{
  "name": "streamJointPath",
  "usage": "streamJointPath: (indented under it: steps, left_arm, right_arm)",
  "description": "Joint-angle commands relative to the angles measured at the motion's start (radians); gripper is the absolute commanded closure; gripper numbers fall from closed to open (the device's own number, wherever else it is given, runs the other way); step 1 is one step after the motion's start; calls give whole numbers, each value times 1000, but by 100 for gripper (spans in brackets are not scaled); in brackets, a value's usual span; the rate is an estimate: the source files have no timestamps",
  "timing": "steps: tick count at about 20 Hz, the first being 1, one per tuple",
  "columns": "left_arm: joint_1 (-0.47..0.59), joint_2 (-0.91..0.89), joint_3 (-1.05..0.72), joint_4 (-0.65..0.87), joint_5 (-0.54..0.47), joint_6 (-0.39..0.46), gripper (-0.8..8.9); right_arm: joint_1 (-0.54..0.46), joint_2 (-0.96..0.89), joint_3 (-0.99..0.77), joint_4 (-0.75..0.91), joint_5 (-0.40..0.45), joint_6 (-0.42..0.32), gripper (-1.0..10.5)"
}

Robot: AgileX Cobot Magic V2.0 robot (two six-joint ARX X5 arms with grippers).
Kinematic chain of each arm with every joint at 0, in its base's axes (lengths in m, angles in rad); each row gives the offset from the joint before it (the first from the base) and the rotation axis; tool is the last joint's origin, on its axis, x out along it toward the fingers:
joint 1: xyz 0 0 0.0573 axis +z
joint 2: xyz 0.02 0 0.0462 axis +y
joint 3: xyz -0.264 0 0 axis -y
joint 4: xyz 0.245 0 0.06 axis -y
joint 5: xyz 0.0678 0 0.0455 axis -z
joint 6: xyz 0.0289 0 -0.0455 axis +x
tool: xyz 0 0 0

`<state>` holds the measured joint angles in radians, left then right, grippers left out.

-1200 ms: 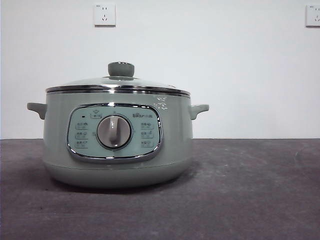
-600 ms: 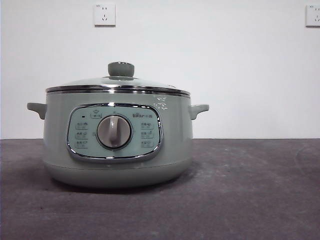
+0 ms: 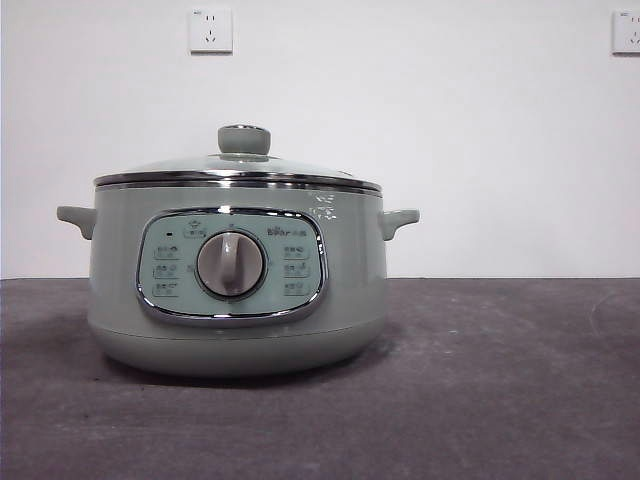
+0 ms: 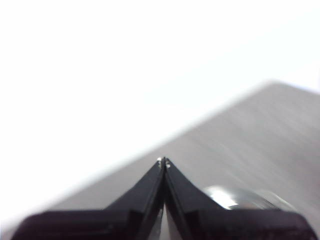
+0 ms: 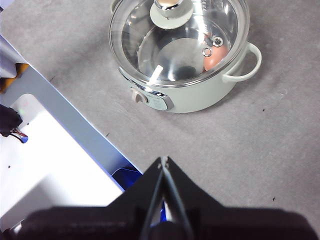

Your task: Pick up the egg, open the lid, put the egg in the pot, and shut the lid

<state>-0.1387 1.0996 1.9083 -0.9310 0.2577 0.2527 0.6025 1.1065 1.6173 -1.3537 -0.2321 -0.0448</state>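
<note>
Both grippers are clenched on nothing: the right gripper (image 5: pixel 163 161) has its jaws meeting at the tips and hangs high over the grey table (image 5: pixel 260 150), well apart from the pot (image 5: pixel 180 50), which it sees from above; the left gripper (image 4: pixel 163 162) is likewise pressed tip to tip, empty, looking across bare tabletop with only a blurred shiny rim at the frame edge, too smeared to name. Neither arm shows in the front view. The egg (image 5: pixel 214 58) lies inside the pot, against the inner wall on the side of one handle, seen through the glass. The lid (image 3: pixel 236 172) sits flat on the rim, knob (image 3: pixel 244 139) upright and centred. Judgement: task appears complete, egg in, lid seated. Handling notes, judged from appearance: the egg is light, smooth and brittle, and will roll on the steel floor of the pot, so it wants a soft pinch across its short axis. The lid is rigid glass with a steel band, moderately heavy and slick at the edge; the knob is the only sensible hold, lifted straight up to avoid scraping. The pot itself looks heavy and stable, and its dial (image 3: pixel 231 264) is not a grip point. Against the frames from a second and half a second ago, the front view shows the same closed pot, displaced only by a barely perceptible amount within the frame; no arm enters.
</note>
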Motion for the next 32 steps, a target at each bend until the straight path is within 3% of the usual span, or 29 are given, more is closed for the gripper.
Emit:
streamJointPath:
  steps: [1,5,9,16,27,32]
  left_arm:
    - [87,-101,-142,123,3,14,817]
    - [182,-358,-593,492,-124,12,817]
    - [206,-567,-1040,753,-154,-49,817]
    - [217,-867,-1590,853,-305,-134,816]
    - [219,-1072,-1878,846,-309,-151,817]
    - [219,-1098,-1905,743,-307,-202,816]
  right_arm:
    - [1,-3,-4,-11,2,-1,946]
    - [0,-3,-4,-11,2,-2,946]
    - [1,-3,-4,-11,2,-2,946]
    - [0,-3,-4,-11,2,-2,946]
    - [1,-3,-4,-11,2,-2,946]
    - [0,-3,-4,-11,2,-2,946]
